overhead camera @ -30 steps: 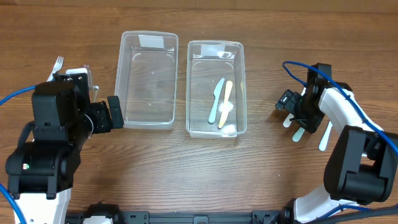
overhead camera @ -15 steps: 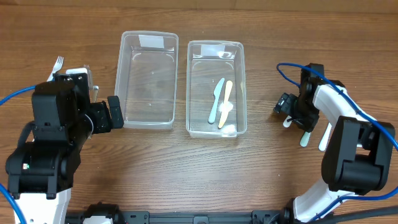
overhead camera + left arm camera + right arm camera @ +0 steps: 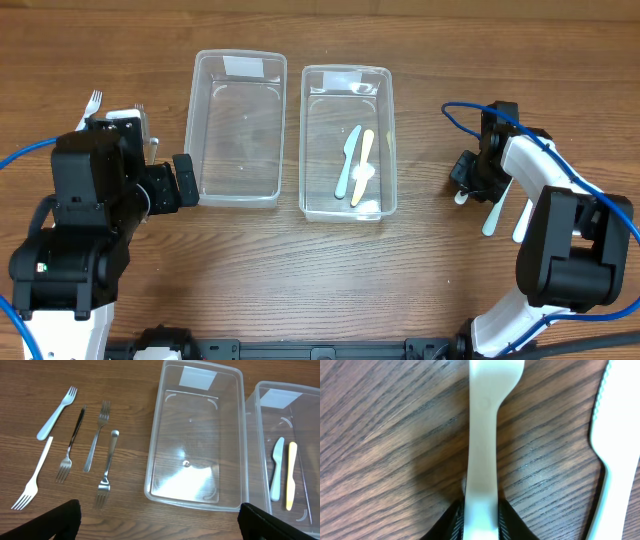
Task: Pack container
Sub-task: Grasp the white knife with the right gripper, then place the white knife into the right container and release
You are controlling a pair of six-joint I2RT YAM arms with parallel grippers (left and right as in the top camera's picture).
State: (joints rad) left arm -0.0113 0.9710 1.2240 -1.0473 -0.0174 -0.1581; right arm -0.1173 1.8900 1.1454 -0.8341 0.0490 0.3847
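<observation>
Two clear plastic containers stand side by side. The left container (image 3: 238, 55) (image 3: 197, 500) has nothing in it. The right container (image 3: 346, 70) holds a pale blue knife (image 3: 346, 163) (image 3: 276, 472) and a yellow utensil (image 3: 363, 165) (image 3: 290, 475). My right gripper (image 3: 470, 180) (image 3: 481, 520) is low on the table right of the containers, shut on the handle of a white plastic utensil (image 3: 482, 435) that lies flat on the wood. My left gripper (image 3: 185, 180) (image 3: 160, 525) hangs open by the left container's near left corner, holding nothing.
Left of the containers lie several forks: a pale blue plastic one (image 3: 57, 412), a white plastic one (image 3: 34, 477) and metal ones (image 3: 96, 435). More white plastic utensils (image 3: 492, 217) (image 3: 615, 460) lie beside the right gripper.
My right gripper has shifted slightly over the white utensils and its jaws have closed from wide open onto one white handle. The left arm has not moved.
</observation>
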